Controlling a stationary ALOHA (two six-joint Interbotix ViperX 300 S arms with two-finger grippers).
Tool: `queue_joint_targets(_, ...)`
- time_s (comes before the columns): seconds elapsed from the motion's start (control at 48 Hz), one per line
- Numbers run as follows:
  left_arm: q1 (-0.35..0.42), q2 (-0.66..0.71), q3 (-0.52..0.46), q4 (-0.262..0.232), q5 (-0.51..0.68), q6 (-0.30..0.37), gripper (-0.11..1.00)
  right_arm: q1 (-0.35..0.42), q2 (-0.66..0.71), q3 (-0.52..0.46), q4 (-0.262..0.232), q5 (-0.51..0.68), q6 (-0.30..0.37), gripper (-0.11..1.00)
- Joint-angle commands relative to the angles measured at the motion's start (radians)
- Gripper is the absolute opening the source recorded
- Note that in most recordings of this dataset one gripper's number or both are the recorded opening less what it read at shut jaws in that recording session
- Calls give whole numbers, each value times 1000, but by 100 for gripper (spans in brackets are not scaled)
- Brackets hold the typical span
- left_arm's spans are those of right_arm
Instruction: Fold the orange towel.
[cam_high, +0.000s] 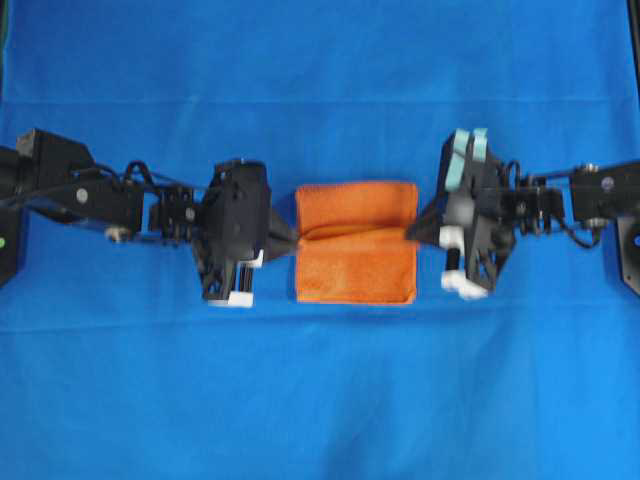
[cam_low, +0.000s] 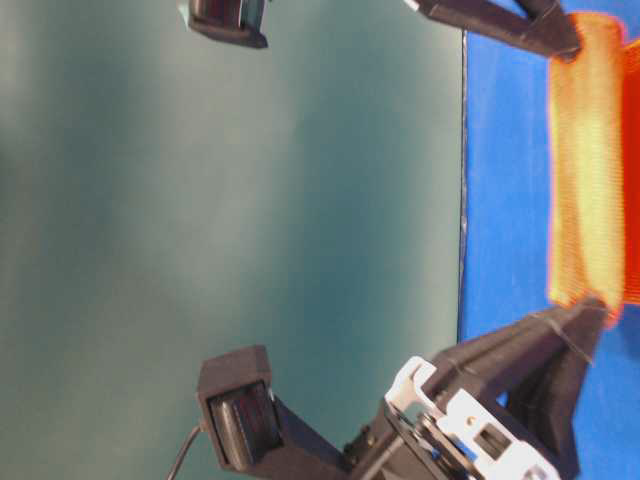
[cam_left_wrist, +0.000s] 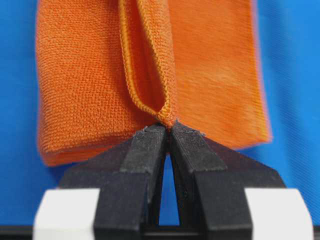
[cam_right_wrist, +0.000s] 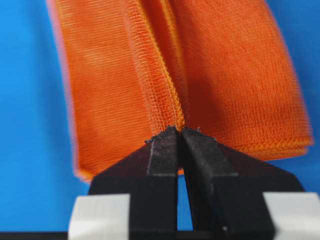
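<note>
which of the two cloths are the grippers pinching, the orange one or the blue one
The orange towel. The left gripper and right gripper pinch its opposite edges; the bigger blue sheet just lies flat underneath.

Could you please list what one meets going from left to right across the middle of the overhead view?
Left arm → left gripper, shut on the towel's edge → orange towel → right gripper, shut on the opposite edge → right arm, all over the blue sheet.
</note>
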Motion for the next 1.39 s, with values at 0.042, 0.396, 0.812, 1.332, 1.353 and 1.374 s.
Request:
queue_joint_targets(0.042,-35,-14,-15,-2,9,-9,3,34,5,-21,2,15,15,3)
queue_joint_targets(0.396,-43,46,-25,-2,-28,-15,3,49,91,-41,3,11,26,3)
queue_joint_targets(0.812,-89,64,-25,-2,-55,-15,40,98,114,-71,25,11,29,13)
queue_joint_targets(1.332,-74,-164,11,0,71,3,64,112,-55,-120,-9,184,12,60)
queue_joint_targets(1.353,-71,-183,17,0,78,3,64,112,-78,-120,-17,196,12,60)
queue_joint_targets(1.374,-69,-204,23,-2,86,3,64,112,-95,-118,-20,204,12,60)
